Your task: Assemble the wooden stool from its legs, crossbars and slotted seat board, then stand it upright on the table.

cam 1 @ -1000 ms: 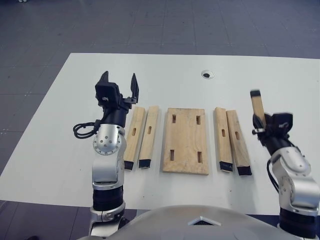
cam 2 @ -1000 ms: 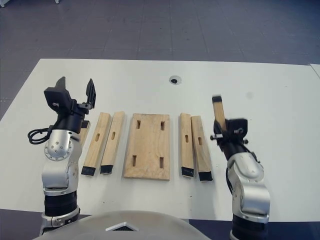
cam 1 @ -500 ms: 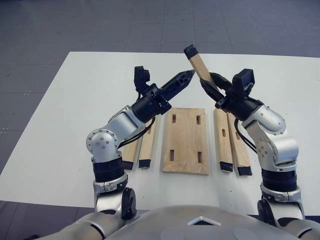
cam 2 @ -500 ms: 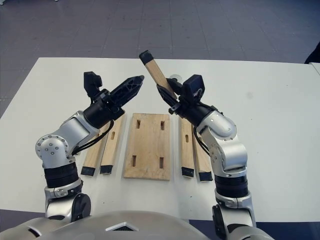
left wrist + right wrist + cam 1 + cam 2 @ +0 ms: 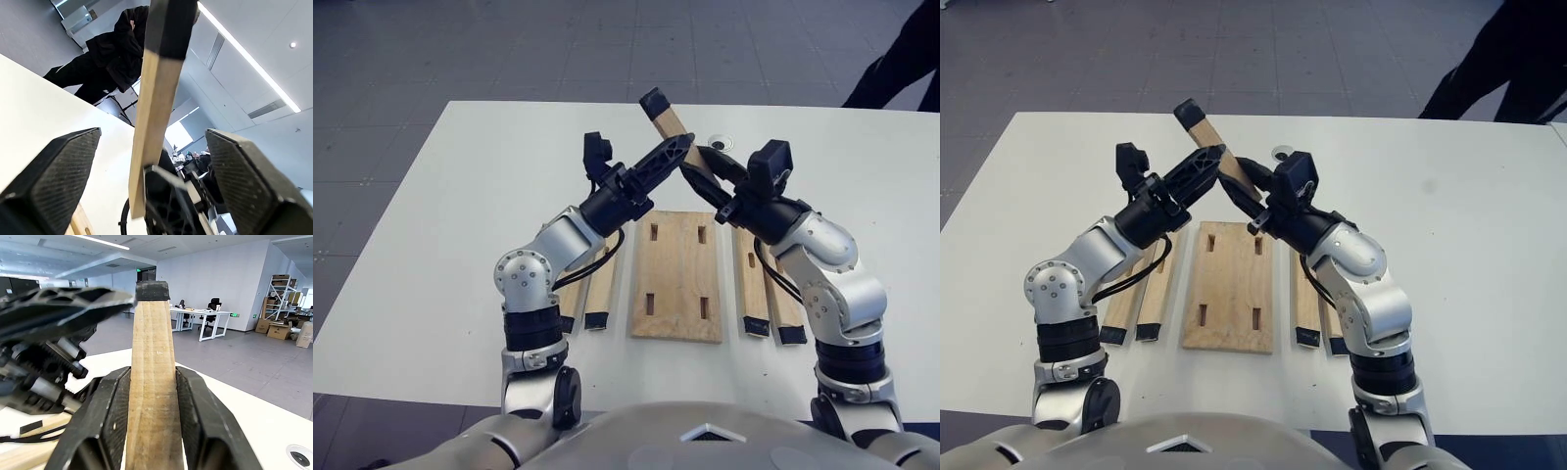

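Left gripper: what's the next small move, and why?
Probably close the left gripper on the wooden bar. It is open with the bar between its jaws, while the right gripper holds that bar clamped and tilted in the air above the seat board. This looks like a handover.

One pale slotted wooden seat board, four black-tipped wooden legs (two either side), one black-capped wooden bar at upper centre, another on the table at left.

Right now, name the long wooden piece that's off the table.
The piece clamped in the right hand, up in the air; the other five lie flat on the table beside the seat board.
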Motion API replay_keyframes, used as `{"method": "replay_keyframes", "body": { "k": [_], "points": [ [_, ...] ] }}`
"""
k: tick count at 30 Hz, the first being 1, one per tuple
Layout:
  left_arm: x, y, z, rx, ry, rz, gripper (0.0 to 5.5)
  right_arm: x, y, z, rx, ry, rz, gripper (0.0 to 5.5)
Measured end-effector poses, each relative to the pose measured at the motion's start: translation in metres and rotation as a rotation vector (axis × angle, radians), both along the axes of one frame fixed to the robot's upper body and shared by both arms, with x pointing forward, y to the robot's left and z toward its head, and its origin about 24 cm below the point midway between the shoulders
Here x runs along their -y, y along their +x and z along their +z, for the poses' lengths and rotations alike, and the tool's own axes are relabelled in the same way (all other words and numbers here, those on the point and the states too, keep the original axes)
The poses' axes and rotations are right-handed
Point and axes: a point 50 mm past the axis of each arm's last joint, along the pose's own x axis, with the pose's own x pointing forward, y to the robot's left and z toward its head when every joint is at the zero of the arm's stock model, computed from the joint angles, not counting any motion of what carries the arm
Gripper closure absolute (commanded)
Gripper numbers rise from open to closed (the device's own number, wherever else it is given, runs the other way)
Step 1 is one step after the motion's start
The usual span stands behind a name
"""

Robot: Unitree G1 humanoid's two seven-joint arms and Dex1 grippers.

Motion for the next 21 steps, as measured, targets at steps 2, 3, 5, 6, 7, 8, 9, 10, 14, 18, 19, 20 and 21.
{"method": "replay_keyframes", "body": {
  "k": [2, 3, 5, 6, 7, 8, 9, 10, 14, 18, 19, 20, 21],
  "points": [
    [0.0, 0.002, 0.002, 0.005, -0.002, 0.003, 2.23, -0.002, -0.002, -0.005, 0.018, -0.051, -0.012, 4.18],
    [0.0, 0.002, 0.003, 0.009, -0.005, 0.006, 2.41, -0.002, -0.003, -0.007, 0.029, -0.07, -0.021, 4.18],
    [0.0, 0.003, 0.004, 0.014, -0.008, 0.012, 2.74, -0.003, -0.004, -0.008, 0.072, -0.1, -0.055, 4.18],
    [0.0, 0.003, 0.004, 0.014, -0.009, 0.013, 2.87, -0.004, -0.005, -0.008, 0.105, -0.124, -0.079, 4.18],
    [0.0, 0.003, 0.004, 0.014, -0.01, 0.014, 3.09, -0.004, -0.005, -0.008, 0.133, -0.145, -0.089, 4.18],
    [0.0, 0.003, 0.004, 0.015, -0.011, 0.017, 3.25, -0.005, -0.006, -0.008, 0.164, -0.163, -0.102, 4.18],
    [0.0, 0.003, 0.004, 0.015, -0.011, 0.018, 3.36, -0.005, -0.007, -0.008, 0.178, -0.167, -0.113, 4.18],
    [0.0, 0.003, 0.004, 0.014, -0.01, 0.019, 3.54, -0.005, -0.008, -0.008, 0.191, -0.17, -0.122, 4.18],
    [0.0, 0.004, 0.004, 0.014, -0.008, 0.025, 4.21, -0.009, -0.011, -0.01, 0.223, -0.182, -0.116, 4.18],
    [-0.002, 0.004, 0.003, 0.016, 0.002, 0.035, 4.83, -0.012, -0.013, -0.01, 0.227, -0.177, -0.103, 4.18],
    [-0.002, 0.005, 0.003, 0.016, 0.01, 0.038, 4.93, -0.012, -0.014, -0.01, 0.226, -0.176, -0.104, 4.19],
    [-0.003, 0.005, 0.003, 0.018, 0.017, 0.045, 4.98, -0.012, -0.014, -0.01, 0.225, -0.172, -0.104, 4.19],
    [-0.003, 0.005, 0.002, 0.023, 0.025, 0.049, 5.02, -0.013, -0.014, -0.01, 0.224, -0.171, -0.105, 4.19]
  ]
}}
